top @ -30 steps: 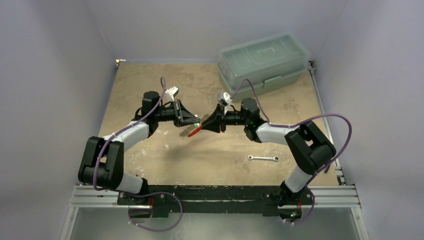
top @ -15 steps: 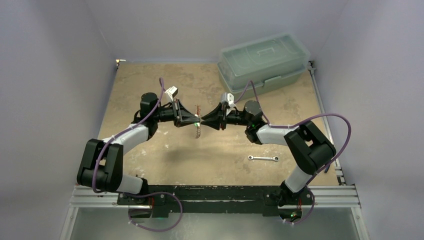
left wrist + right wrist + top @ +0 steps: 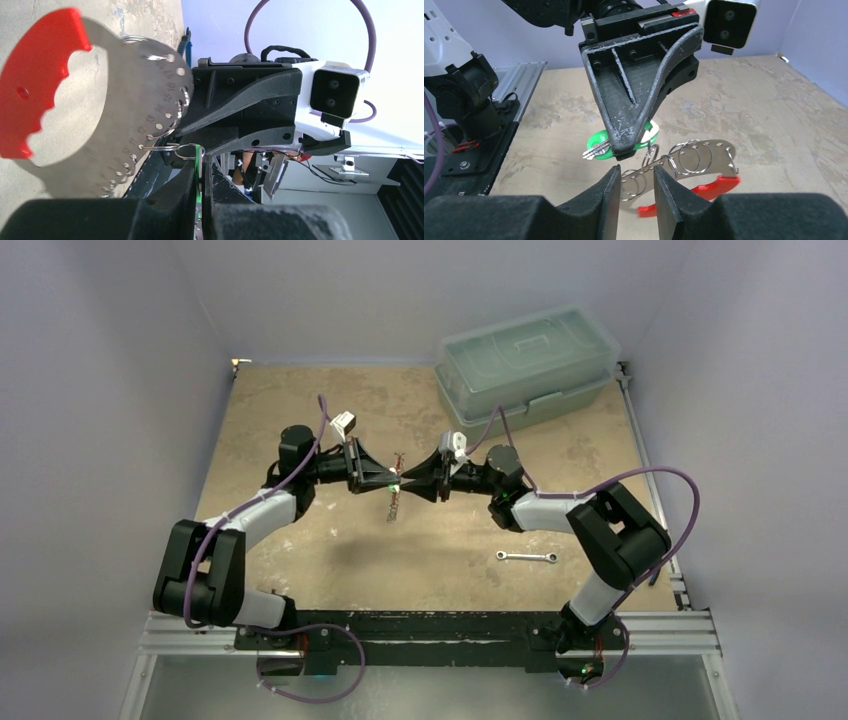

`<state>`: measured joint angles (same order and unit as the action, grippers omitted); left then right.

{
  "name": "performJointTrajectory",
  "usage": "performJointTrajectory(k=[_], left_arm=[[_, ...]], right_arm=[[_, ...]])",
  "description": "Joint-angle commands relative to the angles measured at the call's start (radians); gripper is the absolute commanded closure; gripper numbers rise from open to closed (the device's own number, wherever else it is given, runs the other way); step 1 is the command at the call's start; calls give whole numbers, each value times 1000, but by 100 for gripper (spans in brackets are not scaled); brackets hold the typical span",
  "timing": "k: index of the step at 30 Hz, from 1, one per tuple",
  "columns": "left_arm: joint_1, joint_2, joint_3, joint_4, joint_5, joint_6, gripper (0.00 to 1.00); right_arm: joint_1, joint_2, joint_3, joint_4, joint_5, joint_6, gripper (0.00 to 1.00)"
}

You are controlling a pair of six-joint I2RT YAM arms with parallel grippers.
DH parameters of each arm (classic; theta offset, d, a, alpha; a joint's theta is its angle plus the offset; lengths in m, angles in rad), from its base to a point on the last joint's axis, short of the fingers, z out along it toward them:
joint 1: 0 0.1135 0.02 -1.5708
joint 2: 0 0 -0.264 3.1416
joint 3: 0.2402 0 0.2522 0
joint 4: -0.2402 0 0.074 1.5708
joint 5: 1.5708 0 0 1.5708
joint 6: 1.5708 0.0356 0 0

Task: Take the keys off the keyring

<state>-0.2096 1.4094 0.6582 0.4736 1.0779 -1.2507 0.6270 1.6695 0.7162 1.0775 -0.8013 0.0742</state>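
The keyring [image 3: 394, 504] is a curved grey metal plate [image 3: 130, 95] with numbered holes, several wire split rings and one red section [image 3: 35, 85]. It hangs in the air between both grippers. My left gripper [image 3: 202, 175] is shut on the green-headed key [image 3: 199, 165], which hangs from the plate by a split ring. In the right wrist view the green key [image 3: 600, 148] sticks out of the left gripper [image 3: 624, 150]. My right gripper [image 3: 636, 185] is open, its jaws a little apart, with the plate [image 3: 704, 160] just beyond the gap. Other keys are not visible.
A slim silver wrench [image 3: 527, 557] lies on the tan table right of centre. A translucent green lidded box [image 3: 527, 360] stands at the back right. The grippers [image 3: 392, 483] [image 3: 408, 483] meet tip to tip above the table's middle.
The keyring turned from hanging aslant between the grippers to hanging nearly front to back. The right gripper moved slightly up.
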Motion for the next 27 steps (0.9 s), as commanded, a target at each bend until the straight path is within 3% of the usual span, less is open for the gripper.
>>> performJointTrajectory(k=[1, 27], left_arm=[[4, -49, -1, 56, 21, -20, 100], [-13, -52, -23, 51, 3, -20, 100]], right_arm=[[18, 16, 3, 69, 9, -13, 65], [28, 36, 43, 107, 30, 27, 65]])
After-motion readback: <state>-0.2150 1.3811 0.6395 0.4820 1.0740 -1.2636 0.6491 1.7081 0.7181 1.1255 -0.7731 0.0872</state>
